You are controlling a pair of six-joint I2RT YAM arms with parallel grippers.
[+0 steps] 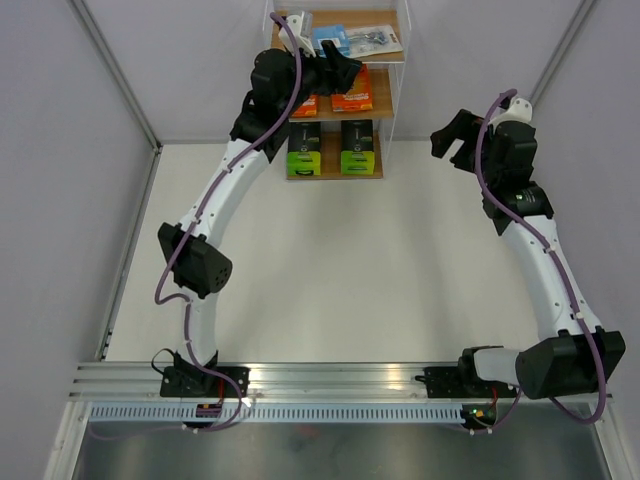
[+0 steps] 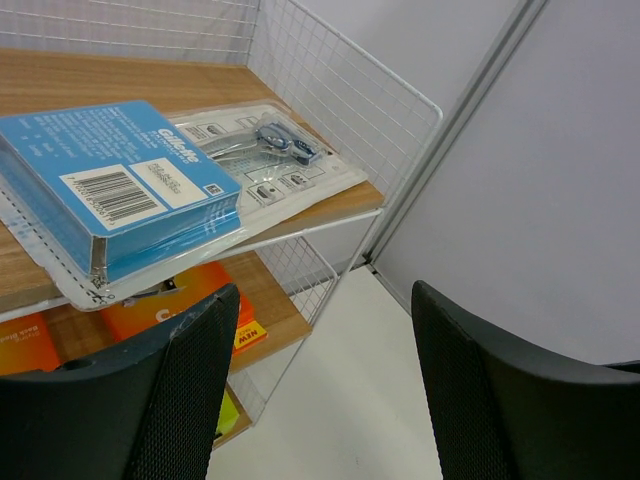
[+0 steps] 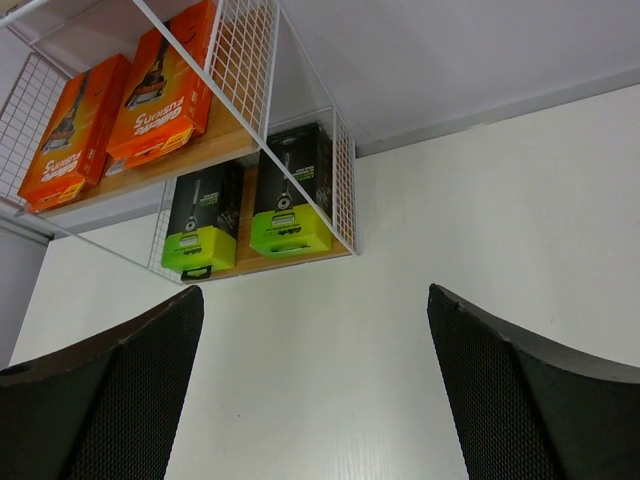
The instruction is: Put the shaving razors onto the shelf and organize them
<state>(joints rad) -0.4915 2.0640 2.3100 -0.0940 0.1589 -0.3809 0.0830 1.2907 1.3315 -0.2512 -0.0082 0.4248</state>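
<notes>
The shelf [image 1: 392, 75] stands at the far edge of the table. Its top board holds the light blue blister razor pack [image 1: 352, 40], also in the left wrist view [image 2: 150, 190]. The middle board holds two orange packs [image 1: 352, 90] [image 3: 160, 80]. The bottom board holds two green-and-black packs [image 1: 357, 148] [image 3: 290, 195]. My left gripper [image 1: 345, 68] is open and empty, just in front of the shelf's upper tiers [image 2: 318, 390]. My right gripper [image 1: 455, 135] is open and empty, right of the shelf above the table [image 3: 315, 400].
Grey partition walls with metal posts [image 1: 120, 70] close in the white table [image 1: 380, 270] on the left, back and right. The arm bases sit on a rail [image 1: 330, 380] at the near edge.
</notes>
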